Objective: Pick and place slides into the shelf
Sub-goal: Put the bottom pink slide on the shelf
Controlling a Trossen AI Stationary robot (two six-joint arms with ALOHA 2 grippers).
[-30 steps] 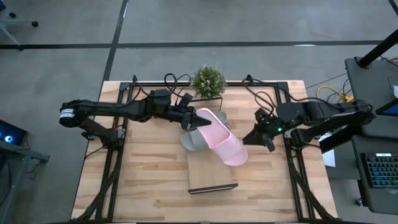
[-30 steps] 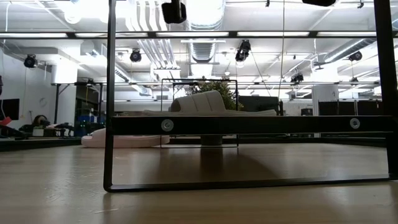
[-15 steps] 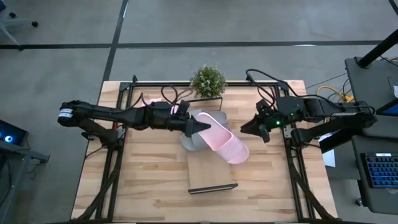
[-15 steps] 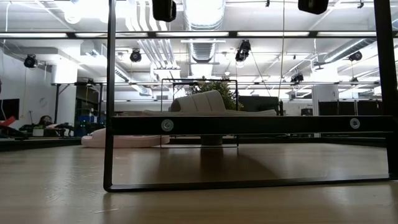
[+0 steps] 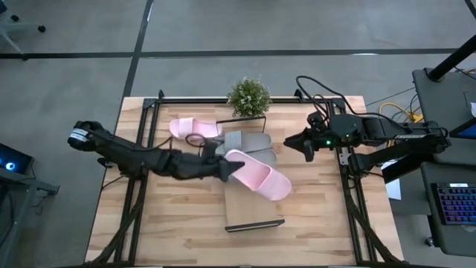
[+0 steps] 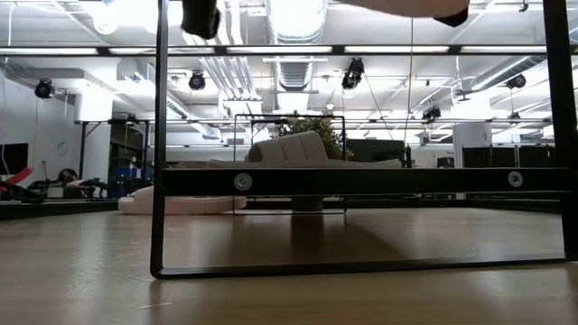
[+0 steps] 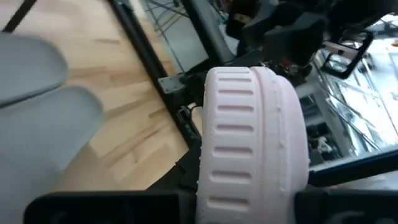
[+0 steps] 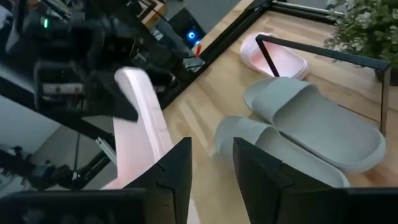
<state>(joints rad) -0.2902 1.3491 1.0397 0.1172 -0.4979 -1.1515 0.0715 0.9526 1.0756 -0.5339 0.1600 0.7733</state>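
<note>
Left gripper (image 5: 223,168) is clamped on the heel of a pink slide (image 5: 256,176), carrying it above the shelf (image 5: 254,211), whose bare board lies just ahead and below. Two grey slides (image 5: 249,141) rest just behind on the shelf. I'd lower it level, parallel to them. Right gripper (image 5: 291,141) waits beyond, fingers (image 8: 255,165) apart, empty.

Small potted green plant (image 5: 249,97) at the table's far edge, wooden tabletop (image 5: 178,216), grey floor (image 5: 67,82)
</note>
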